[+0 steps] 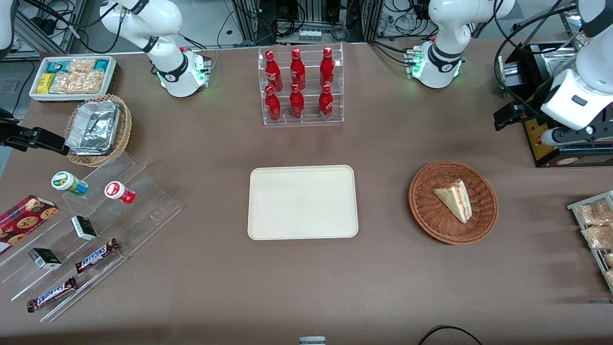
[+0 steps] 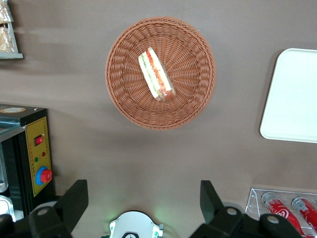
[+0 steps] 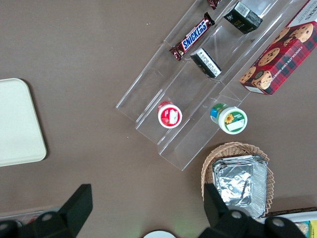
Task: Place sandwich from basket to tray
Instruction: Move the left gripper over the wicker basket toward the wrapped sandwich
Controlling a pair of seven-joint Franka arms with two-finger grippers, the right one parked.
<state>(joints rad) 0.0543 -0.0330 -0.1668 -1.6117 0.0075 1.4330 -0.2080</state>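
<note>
The sandwich (image 1: 455,199), a pale triangular wedge with red and green filling, lies inside the round reddish-brown wicker basket (image 1: 421,211). The left wrist view looks down on the sandwich (image 2: 156,74) in the basket (image 2: 124,89). The cream tray (image 1: 302,202) lies flat in the middle of the table with nothing on it, beside the basket toward the parked arm's end; its edge shows as tray (image 2: 292,99). My gripper (image 1: 503,117) hangs high, farther from the front camera than the basket and toward the working arm's end. The gripper (image 2: 143,203) is open, holding nothing.
A black control box (image 1: 565,143) with a red button stands under the working arm. A wire rack of snack packets (image 1: 594,225) sits at the table edge. A clear rack of red bottles (image 1: 300,86) stands farther back than the tray. Acrylic steps (image 1: 96,230) with snacks lie toward the parked arm's end.
</note>
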